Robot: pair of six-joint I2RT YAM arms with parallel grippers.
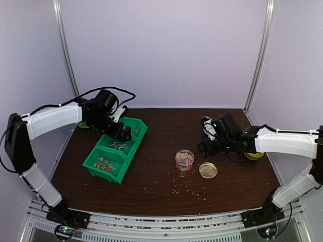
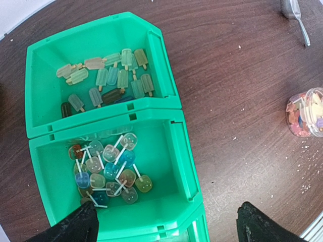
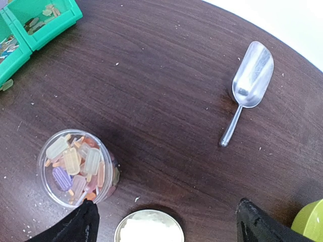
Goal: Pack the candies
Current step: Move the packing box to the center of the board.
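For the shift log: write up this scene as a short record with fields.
jar: clear, open, upright, holds candies of mixed colours
lid: off, lying on the table beside the jar
bins: green, joined, candies in both compartments seen up close
scoop: lying empty, apart from the jar
left tool: open, over the bins, holding nothing
right tool: open, over jar and lid, holding nothing

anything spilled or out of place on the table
Yes: small pale crumbs are scattered over the table, mostly in front of the open jar. Its gold lid lies beside it, not on it.
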